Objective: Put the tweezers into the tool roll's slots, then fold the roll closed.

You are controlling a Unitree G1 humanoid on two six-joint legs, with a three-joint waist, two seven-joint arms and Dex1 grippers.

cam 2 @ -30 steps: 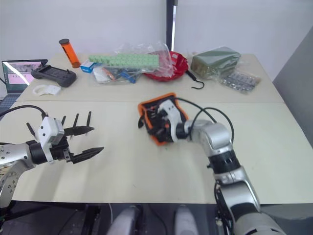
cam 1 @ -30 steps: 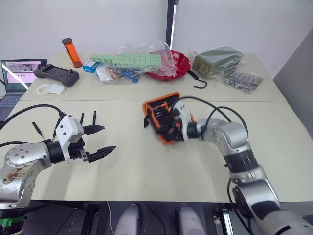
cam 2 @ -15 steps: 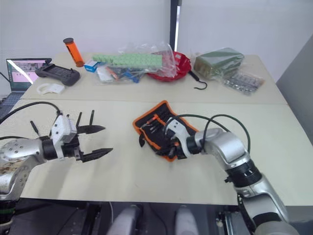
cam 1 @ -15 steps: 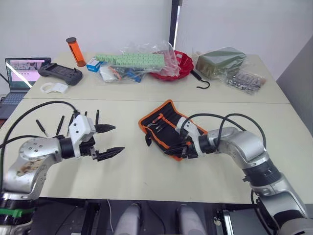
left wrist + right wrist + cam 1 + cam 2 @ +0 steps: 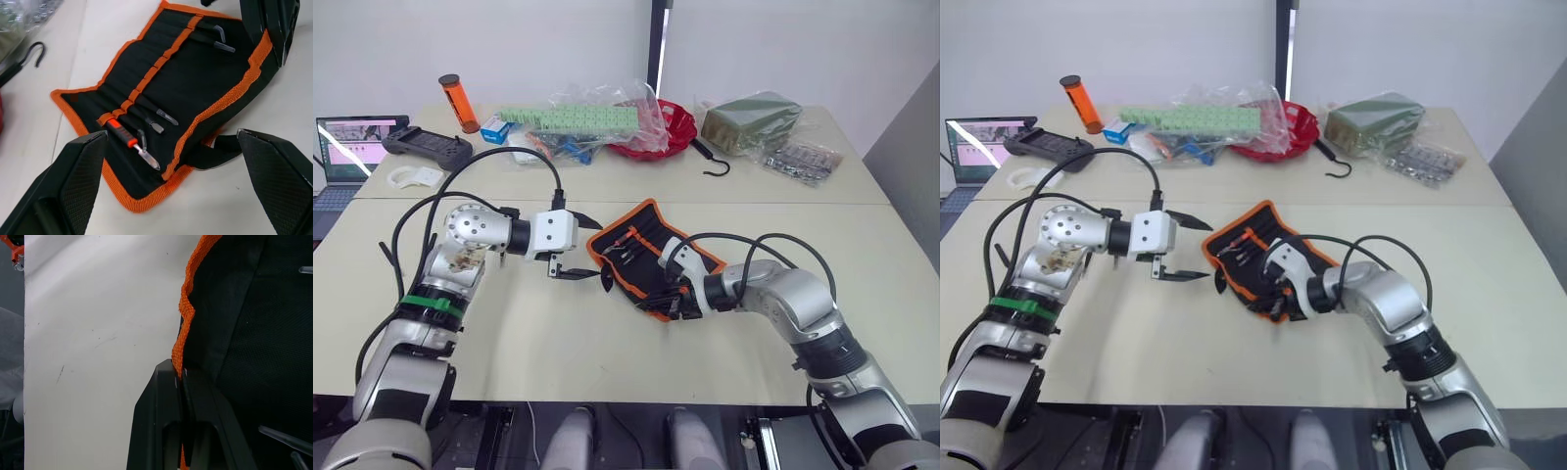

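Observation:
The tool roll [image 5: 641, 257] lies open on the middle of the table, black with orange trim, its strap at the left end. In the left wrist view the slots [image 5: 161, 73] run along the orange strip. They hold an orange-handled tool [image 5: 124, 137] and a few slim metal-tipped pieces. My right gripper [image 5: 677, 299] is shut on the roll's near orange border [image 5: 183, 333]. My left gripper [image 5: 585, 251] hovers open just left of the roll, holding nothing. One slim black tweezers [image 5: 386, 257] shows on the table far left, beside my left arm.
At the back stand a red bowl [image 5: 658, 129], a black hook [image 5: 710, 157], clear bags of parts, a green packet [image 5: 746, 121], an orange cylinder [image 5: 457, 104], a black controller [image 5: 426, 147] and a laptop [image 5: 342, 147]. Black cables loop around both arms.
The roll went from bunched up to spread open on the table. My left gripper swung right, from the far left up to the roll's left end. The right gripper stays clamped on the border.

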